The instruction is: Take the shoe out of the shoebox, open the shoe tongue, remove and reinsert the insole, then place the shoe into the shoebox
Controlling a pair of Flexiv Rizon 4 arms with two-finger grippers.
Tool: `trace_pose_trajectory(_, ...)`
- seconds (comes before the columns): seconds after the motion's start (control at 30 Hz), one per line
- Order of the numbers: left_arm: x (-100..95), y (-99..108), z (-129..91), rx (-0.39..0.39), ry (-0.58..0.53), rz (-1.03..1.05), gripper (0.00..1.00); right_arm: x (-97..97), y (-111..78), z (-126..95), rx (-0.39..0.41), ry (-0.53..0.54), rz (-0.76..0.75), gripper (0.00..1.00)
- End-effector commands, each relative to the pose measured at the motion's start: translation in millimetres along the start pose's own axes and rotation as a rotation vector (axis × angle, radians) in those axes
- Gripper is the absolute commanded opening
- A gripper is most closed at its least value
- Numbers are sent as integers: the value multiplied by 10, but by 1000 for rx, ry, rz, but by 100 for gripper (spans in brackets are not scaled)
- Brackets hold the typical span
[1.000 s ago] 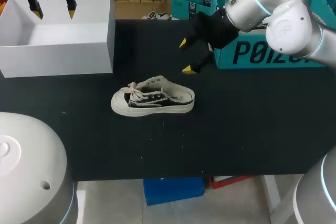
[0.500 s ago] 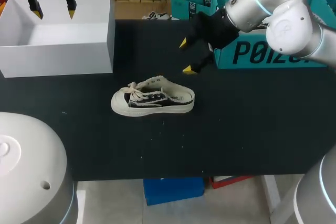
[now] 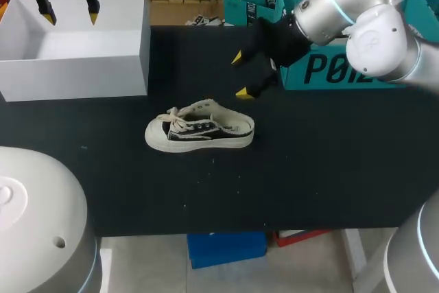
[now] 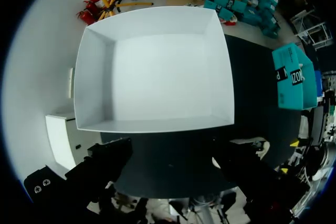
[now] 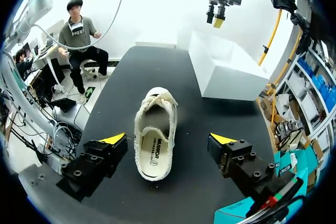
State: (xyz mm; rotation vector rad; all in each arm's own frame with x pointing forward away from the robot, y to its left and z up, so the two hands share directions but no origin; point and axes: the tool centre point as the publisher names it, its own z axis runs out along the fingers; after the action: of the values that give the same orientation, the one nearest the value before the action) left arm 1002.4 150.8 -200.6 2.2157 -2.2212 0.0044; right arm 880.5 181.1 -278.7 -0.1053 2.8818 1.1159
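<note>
The shoe is out of the box. It stands upright on its sole near the middle of the black desk, toe pointing toward my left side. It is a cream low sneaker with a dark side panel and pale laces. In my right wrist view the shoe lies heel toward me, and its insole shows inside the opening.

My right gripper hangs just beyond the shoe's heel end, its yellow-tipped fingers spread wide and holding nothing. From the right wrist, that gripper has one finger off to each side of the heel, and neither touches the shoe.

The white shoebox sits open at the far left corner of the desk, well apart from the shoe. My left gripper hovers over the shoebox's near edge with its fingers wide apart and nothing between them. From the left wrist, this gripper looks straight down into the shoebox, whose white floor is bare. The shoe shows beside it, past the near wall.

A teal carton stands at the far right of the desk, behind my right arm.
</note>
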Motion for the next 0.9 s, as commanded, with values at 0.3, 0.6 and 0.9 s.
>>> trace_pose_trajectory(0.3, 6, 8, -5, -1, -3, -1, 100, 211, -252, 326, -56, -56, -6, 100)
trace_pose_trajectory(0.6, 6, 8, -5, -1, -3, -1, 100, 235, -561, 570, -33, -45, 45, 100)
trace_pose_trajectory(0.9, 6, 8, -5, -1, -3, -1, 100, 272, -683, 778, -67, -39, 72, 100)
